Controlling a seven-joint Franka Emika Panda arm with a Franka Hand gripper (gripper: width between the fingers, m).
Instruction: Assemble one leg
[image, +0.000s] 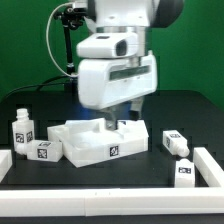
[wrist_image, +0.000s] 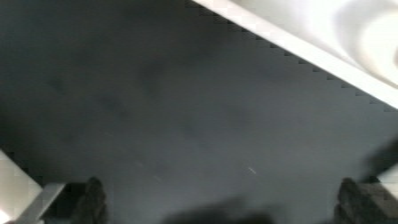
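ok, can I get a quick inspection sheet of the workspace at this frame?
Surface: black table, with white rails along its edges.
Job's things: four legs loose on the table, two at the exterior view's left and two at its right. White tray-like piece sits mid-table.
Clutter: nothing seen.
Grippers: gripper open and empty, low beside the tray-like piece.
Cables: black cable behind the arm.
Surroundings: green backdrop.
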